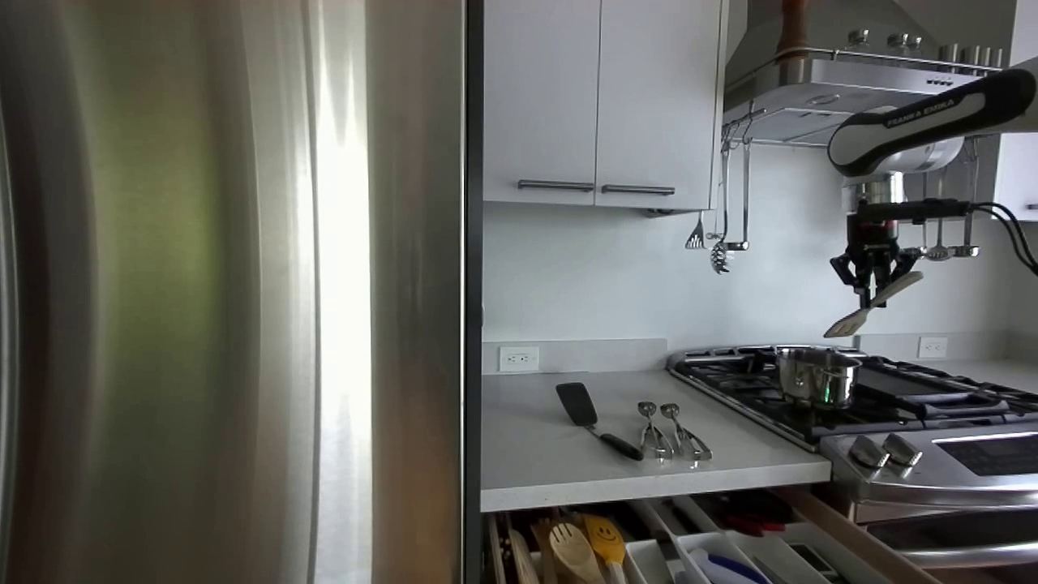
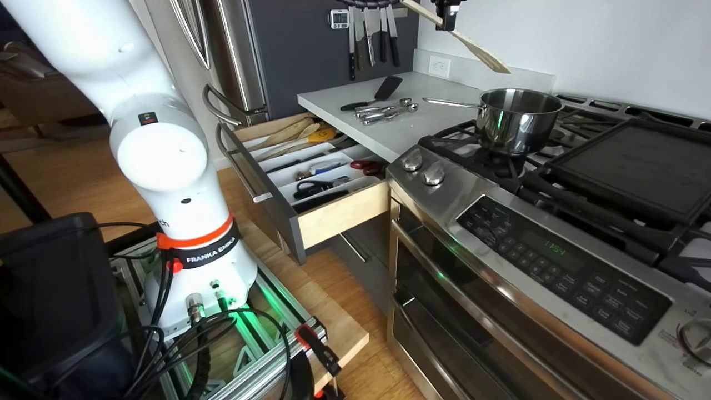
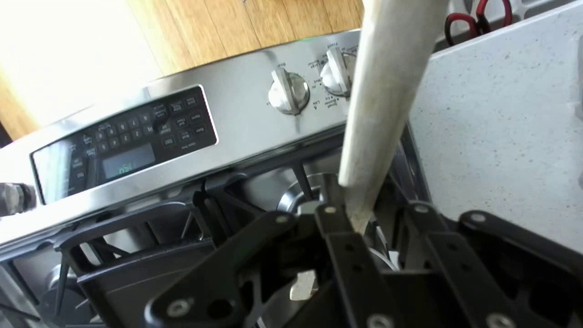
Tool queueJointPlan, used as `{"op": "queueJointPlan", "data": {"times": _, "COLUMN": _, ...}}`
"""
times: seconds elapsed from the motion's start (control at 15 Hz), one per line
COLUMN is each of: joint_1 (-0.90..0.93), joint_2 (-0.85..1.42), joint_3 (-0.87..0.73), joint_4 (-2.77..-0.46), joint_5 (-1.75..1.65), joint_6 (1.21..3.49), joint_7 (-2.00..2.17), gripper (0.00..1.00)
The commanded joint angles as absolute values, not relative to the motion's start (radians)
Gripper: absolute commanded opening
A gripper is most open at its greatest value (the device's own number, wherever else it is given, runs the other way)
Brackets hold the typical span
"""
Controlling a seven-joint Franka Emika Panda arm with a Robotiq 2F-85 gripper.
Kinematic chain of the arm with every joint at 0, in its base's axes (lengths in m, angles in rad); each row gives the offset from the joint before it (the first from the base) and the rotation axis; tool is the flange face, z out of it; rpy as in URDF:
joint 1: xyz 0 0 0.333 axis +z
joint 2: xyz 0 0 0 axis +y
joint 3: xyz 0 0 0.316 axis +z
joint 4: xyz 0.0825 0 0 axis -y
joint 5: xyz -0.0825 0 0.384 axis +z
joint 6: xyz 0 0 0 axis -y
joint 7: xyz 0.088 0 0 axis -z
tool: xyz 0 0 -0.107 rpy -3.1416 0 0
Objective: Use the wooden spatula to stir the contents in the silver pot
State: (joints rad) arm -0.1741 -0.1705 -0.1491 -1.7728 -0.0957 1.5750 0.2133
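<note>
Above silver pot | wooden spatula aslant, blade end lower | hand clamped on it

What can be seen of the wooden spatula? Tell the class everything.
The wooden spatula is slim and pale, with a long handle and a flat, seemingly slotted head. The claw is shut on the handle, holding it slanted, head lowest, above and apart from the silver pot; nothing else visibly touches it.

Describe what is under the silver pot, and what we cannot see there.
The silver pot sits on a black grate, whose bars show beside its base in both exterior views. The pot's own base covers the part directly beneath it, so that cannot be seen.
</note>
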Motion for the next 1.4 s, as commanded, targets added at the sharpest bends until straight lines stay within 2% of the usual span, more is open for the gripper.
{"op": "queueJointPlan", "data": {"times": 0.0, "joint_1": -0.194, "joint_2": -0.047, "joint_3": -0.191, "joint_4": -1.619, "joint_5": -0.015, "joint_6": 1.437, "joint_7": 0.199, "gripper": 0.06}}
{"op": "queueJointPlan", "data": {"times": 0.53, "joint_1": -0.269, "joint_2": 0.199, "joint_3": -0.257, "joint_4": -1.353, "joint_5": 0.204, "joint_6": 1.303, "joint_7": 0.149, "gripper": 0.06}}
{"op": "queueJointPlan", "data": {"times": 1.33, "joint_1": -0.362, "joint_2": 0.457, "joint_3": -0.228, "joint_4": -1.078, "joint_5": 0.397, "joint_6": 1.153, "joint_7": 0.188, "gripper": 0.06}}
